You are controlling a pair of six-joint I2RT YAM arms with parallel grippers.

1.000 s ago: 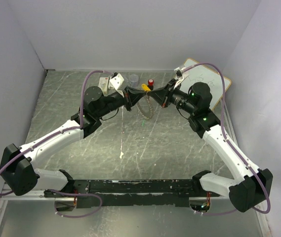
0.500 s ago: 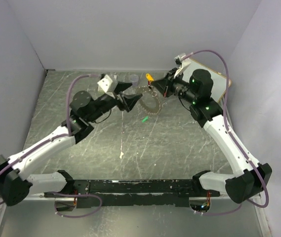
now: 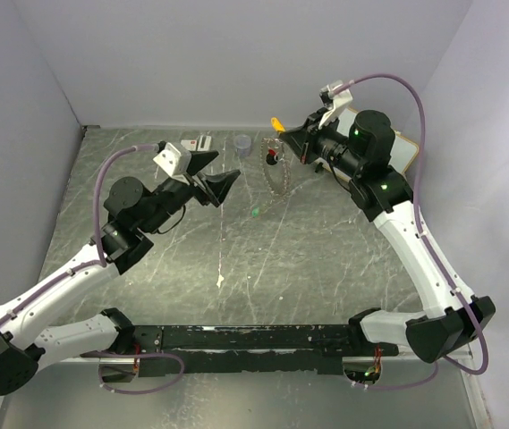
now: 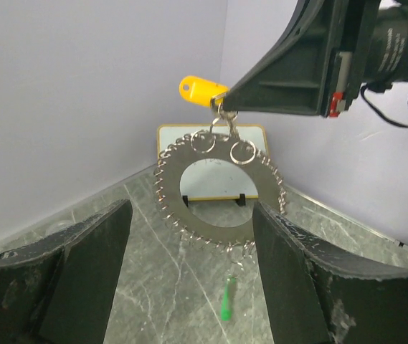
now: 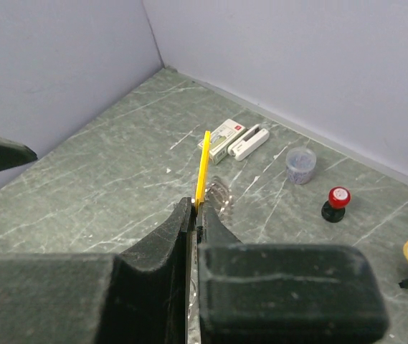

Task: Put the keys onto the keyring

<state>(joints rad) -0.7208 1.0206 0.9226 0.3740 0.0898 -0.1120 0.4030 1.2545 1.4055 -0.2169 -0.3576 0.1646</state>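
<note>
The keyring [image 3: 276,176] hangs in the air in the top view, dangling below the tip of the right gripper [image 3: 284,136] and clear of the table [image 3: 326,259]. The yellow key [image 3: 277,124] sticks up out of that tip, and the jaws are pressed together on it. The green key [image 3: 254,212] hangs from the bottom of the ring, between the two arms. The left gripper [image 3: 216,173] hovers to the left of the ring, its jaws spread wide and holding nothing. Near the back wall stand a grey cup [image 3: 241,143], a red-capped knob [image 3: 273,157] just behind the ring, and some white boxes [image 3: 202,143]. A whiteboard [image 3: 404,152] shows behind the right arm.

From the left wrist, the keyring faces the camera almost flat, its fringe of small metal pieces plain all round. It is framed between the left gripper's dark fingers [image 4: 92,265], which stand well apart on either side. Small loops at its top link up to the yellow key, which is pinched at the right gripper's tip. The green key hangs under the ring.

From the right wrist, the yellow key shows edge-on, rising from between the closed fingers [image 5: 164,240]. A little of the ring's fringe shows just past the tip; the rest is hidden by the gripper.
</note>
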